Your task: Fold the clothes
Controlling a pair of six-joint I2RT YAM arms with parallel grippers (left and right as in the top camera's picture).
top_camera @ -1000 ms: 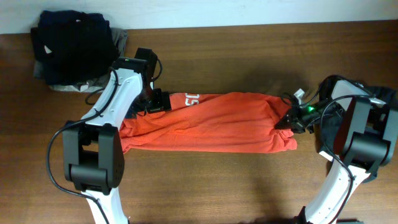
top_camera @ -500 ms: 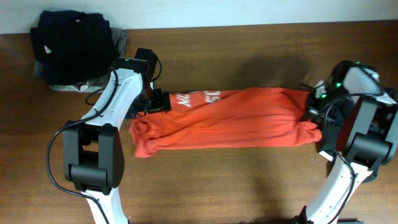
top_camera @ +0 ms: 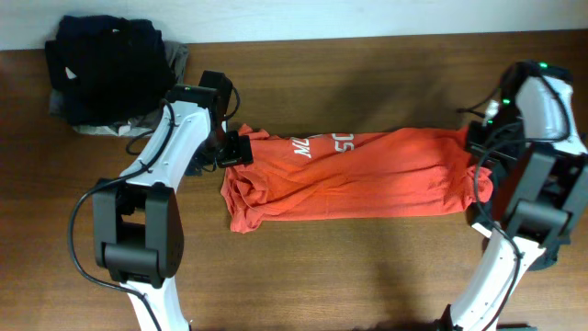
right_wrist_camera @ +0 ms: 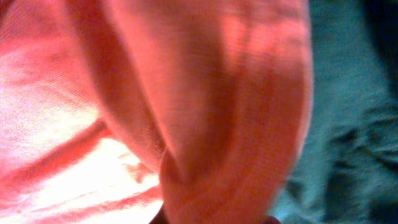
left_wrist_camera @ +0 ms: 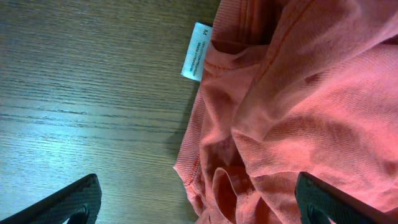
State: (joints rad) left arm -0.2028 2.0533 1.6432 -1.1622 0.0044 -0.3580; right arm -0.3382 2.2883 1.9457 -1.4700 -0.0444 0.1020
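Red-orange T-shirt point(top_camera: 386, 179) lies stretched into a long rumpled band.

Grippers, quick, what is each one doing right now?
Left gripper: open, holding nothing, over the collar end of the T-shirt.
Right gripper: shut on the T-shirt's other end.

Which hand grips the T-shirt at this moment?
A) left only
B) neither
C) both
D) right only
D: the right hand is shut on one end of the T-shirt, with fabric filling its wrist view. The left hand stands open over the collar end, pinching nothing.
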